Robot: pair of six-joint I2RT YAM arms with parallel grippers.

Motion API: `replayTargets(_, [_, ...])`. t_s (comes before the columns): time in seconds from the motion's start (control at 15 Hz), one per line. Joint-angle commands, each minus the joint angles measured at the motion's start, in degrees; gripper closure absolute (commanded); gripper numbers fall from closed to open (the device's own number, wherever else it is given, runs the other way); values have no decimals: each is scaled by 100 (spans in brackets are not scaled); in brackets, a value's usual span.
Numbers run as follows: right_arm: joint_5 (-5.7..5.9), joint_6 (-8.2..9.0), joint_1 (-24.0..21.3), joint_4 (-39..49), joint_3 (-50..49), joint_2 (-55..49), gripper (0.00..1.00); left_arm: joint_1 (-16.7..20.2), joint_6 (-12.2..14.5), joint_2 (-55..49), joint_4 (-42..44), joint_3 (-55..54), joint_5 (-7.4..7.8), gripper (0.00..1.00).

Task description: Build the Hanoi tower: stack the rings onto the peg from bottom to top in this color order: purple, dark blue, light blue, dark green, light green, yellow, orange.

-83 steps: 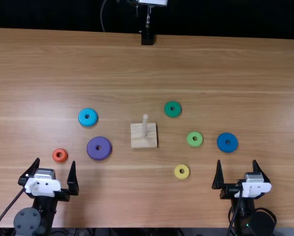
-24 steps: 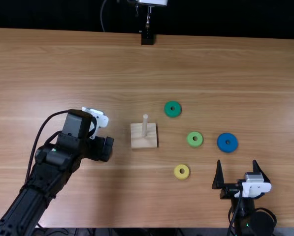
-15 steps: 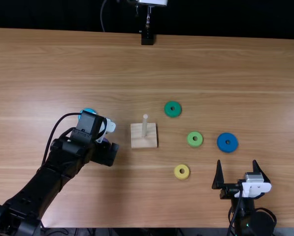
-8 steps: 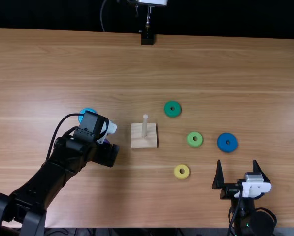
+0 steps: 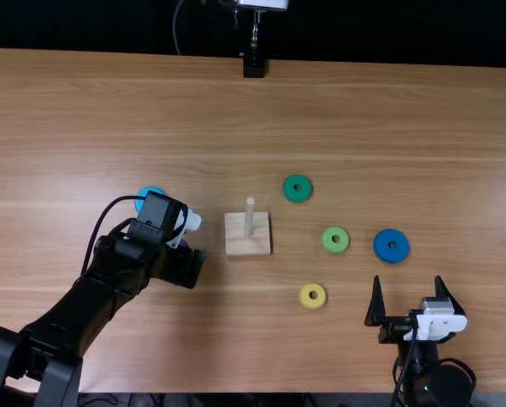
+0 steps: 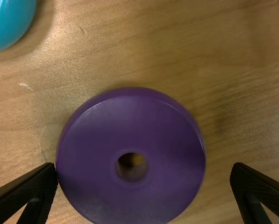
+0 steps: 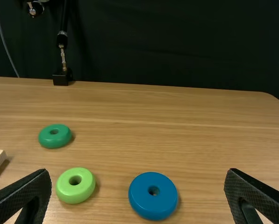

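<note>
Light brown wooden table (image 5: 405,110) seen from above, with a square wooden base (image 5: 247,247) holding an upright peg (image 5: 249,222) on which no ring sits. Left of the base, the left gripper (image 5: 180,266) points down over the purple ring (image 6: 97,191); the left wrist view shows its fingers wide apart on either side of the ring, one tip right at the ring's edge, the other apart from it. The light blue ring (image 6: 8,21) is left of the base and a little beyond it, partly covered by the arm. Right of the base lie the dark green ring (image 5: 290,188), slightly beyond; the light green ring (image 5: 328,242), near; the dark blue ring (image 5: 382,246), farther out; and the yellow ring (image 5: 305,298), closer to the robot. The right gripper (image 5: 408,280), well right of the base and nearer the robot, has its fingers spread wide, holding nothing
</note>
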Motion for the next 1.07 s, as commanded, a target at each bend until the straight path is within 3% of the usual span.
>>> replayTargets(0.0, [70,7,-71,-57,-40,-43,0,-23,99,115,95,214,11,0])
replayTargets(0.27, [70,7,-71,-57,-40,-43,0,-23,78,124,1076,117,21,0])
replayTargets(1.0, [70,7,-71,-57,-40,-43,0,83,78,352,401,126,95,0])
